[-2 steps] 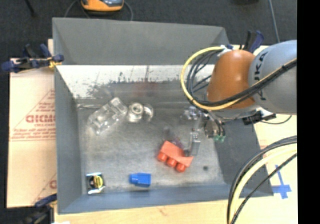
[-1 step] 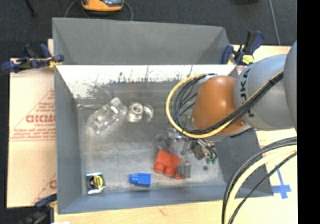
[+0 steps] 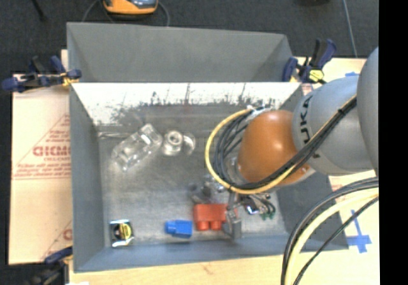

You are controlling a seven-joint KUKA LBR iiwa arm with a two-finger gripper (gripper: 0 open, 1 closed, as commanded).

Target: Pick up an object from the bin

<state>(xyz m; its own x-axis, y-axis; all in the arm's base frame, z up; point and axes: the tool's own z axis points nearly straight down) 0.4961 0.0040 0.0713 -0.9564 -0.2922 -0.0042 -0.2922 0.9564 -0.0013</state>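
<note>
My gripper (image 3: 224, 213) reaches down under the orange cover at the bin's front right, and its dark fingers stand right beside a small red block (image 3: 205, 216) on the floor. The block lies at the fingers' left side, touching or nearly touching them. A blue block (image 3: 179, 228) sits just left of the red one, near the front wall.
A clear plastic piece (image 3: 134, 146) and a small clear round cup (image 3: 175, 142) lie at the back left. A little yellow and black tape measure (image 3: 121, 231) sits in the front left corner. The arm and its cables cover the right side of the bin.
</note>
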